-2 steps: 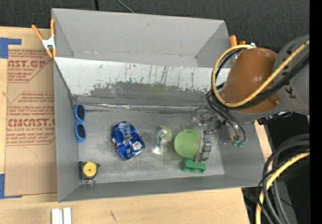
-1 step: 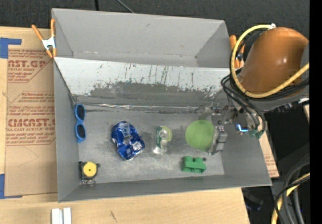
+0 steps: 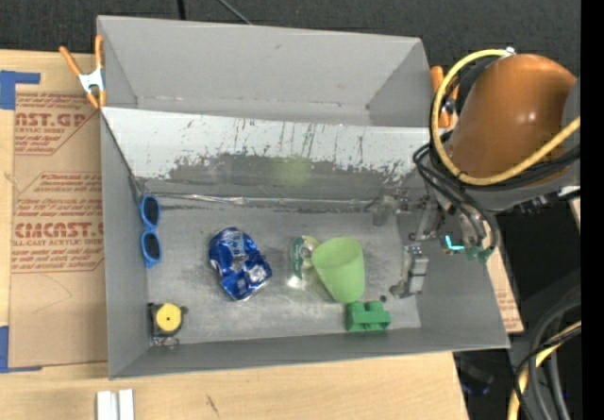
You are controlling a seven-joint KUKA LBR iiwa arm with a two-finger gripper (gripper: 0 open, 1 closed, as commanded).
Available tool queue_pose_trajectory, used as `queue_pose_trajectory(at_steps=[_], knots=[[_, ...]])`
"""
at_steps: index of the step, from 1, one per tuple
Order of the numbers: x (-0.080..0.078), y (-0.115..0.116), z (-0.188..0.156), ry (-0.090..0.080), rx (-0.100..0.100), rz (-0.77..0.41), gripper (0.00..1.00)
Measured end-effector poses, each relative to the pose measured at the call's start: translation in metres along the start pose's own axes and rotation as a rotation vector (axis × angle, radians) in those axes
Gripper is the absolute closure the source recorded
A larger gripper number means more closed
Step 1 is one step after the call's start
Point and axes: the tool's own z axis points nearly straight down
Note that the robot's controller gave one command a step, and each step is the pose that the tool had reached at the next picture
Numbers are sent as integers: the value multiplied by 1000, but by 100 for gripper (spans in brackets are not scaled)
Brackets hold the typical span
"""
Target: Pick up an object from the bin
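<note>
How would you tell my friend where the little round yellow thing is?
Start at the grey bin and go to its lower left corner in the camera view, far from the gripper on the right. The small round yellow thing lies there, below the blue sunglasses. Nothing else inside is yellow.

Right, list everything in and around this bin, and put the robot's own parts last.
Bin: one, grey metal, middle of the view.
Sunglasses: one pair, blue, by the floor's left wall.
Tape measure: one, yellow and black, lower-left corner of the floor.
Crushed can: one, blue and white, left of centre.
Shiny wrapper: one, silvery, against the cup's left side.
Cup: one, light green, right of centre.
Block: one, dark green, just below the cup.
Gripper: one, grey, right of the cup.
Arm cover: one, orange, beyond the bin's right rim.
</note>
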Motion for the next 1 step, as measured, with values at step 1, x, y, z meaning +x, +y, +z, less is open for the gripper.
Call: queue_pose_trajectory(at_steps=[1], knots=[[-4,48,87,8,-1,158,0]])
